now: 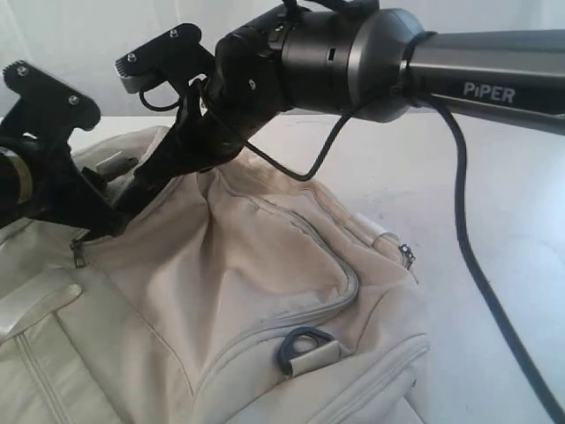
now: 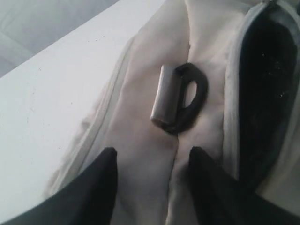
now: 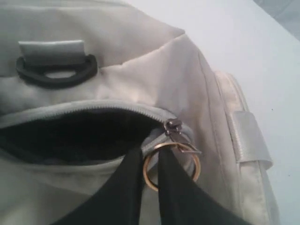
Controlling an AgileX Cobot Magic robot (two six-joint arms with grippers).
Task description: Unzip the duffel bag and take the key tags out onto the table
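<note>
My right end effector [image 3: 150, 157] clamps the zipper ring [image 3: 198, 166] on the duffel bag [image 1: 265, 283] lying on the surface [image 1: 388, 168], seen only from its wrist; my left end effector [image 2: 152, 154] hovers, jaws apart, near a D-ring [image 2: 187, 101].

Your left pincer [image 2: 152, 152] is holding its jaws apart over the duffel bag [image 2: 140, 93]; your right pincer [image 3: 150, 154] is pinching the bag's zipper ring [image 3: 197, 160].

The duffel bag [image 1: 265, 291] lies on the table [image 1: 380, 168]; a ring [image 3: 197, 165] sits between the right gripper's [image 3: 150, 157] jaws, a D-ring [image 2: 202, 91] ahead of the left gripper's [image 2: 153, 152].
</note>
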